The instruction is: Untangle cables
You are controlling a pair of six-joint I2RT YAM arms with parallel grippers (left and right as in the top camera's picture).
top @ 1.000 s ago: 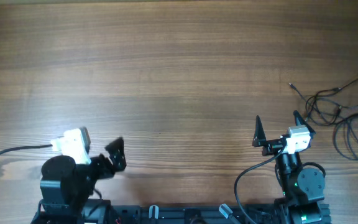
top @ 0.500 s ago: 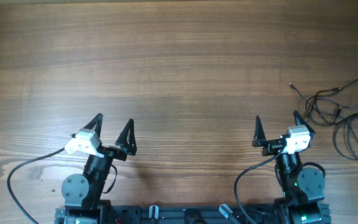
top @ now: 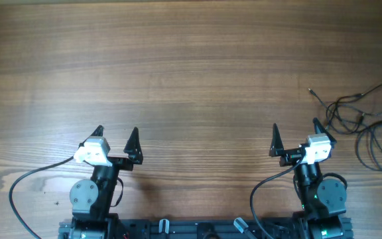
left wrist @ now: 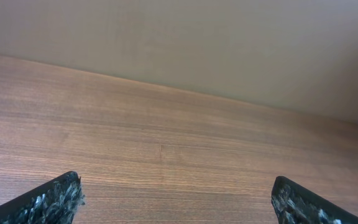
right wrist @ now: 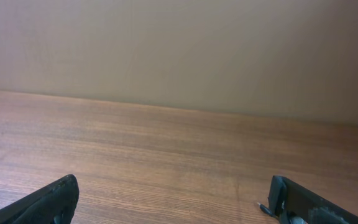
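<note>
Wide open tabletop (top: 191,66) mid & left; only cables (top: 361,117) crowd rt edge.

Both arms are sitting folded low over their bases, wrists angled forward. The left gripper (top: 116,133) is pointing ahead with its fingers (left wrist: 51,200) spread wide apart, gripping nothing. The right gripper (top: 296,127) is pointing ahead likewise, its fingers (right wrist: 48,199) parted and empty.
</note>
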